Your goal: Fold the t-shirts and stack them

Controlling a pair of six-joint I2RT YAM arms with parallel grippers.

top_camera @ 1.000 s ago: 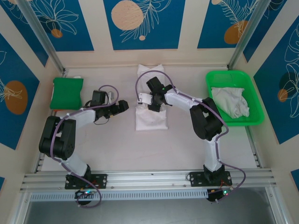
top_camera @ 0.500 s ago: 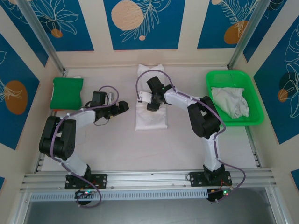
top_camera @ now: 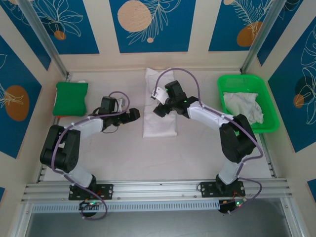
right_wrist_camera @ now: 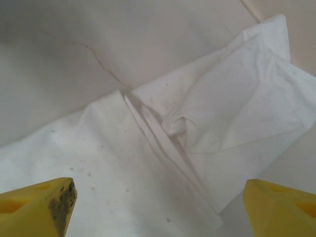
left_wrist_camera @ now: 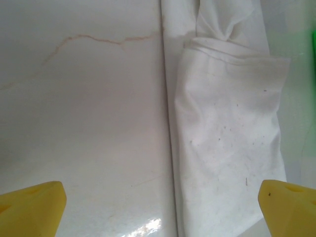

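Note:
A folded white t-shirt lies as a long strip at the table's middle, with a narrower part reaching toward the back wall. My right gripper hovers over its middle, open and holding nothing. In the right wrist view the yellow fingertips stand wide apart over the shirt's layered folds. My left gripper is just left of the shirt, open and empty. Its wrist view has the shirt's left edge running between the fingertips. A second, crumpled t-shirt lies in the green tray.
The green tray stands at the back right. A green folded pad lies at the back left by the wall. Bare white table stretches between the shirt and the arm bases. Side walls close in the table on both sides.
My right gripper has opened and let go of the shirt, then risen above it as its arm swung out. The left gripper edged slightly toward the shirt.

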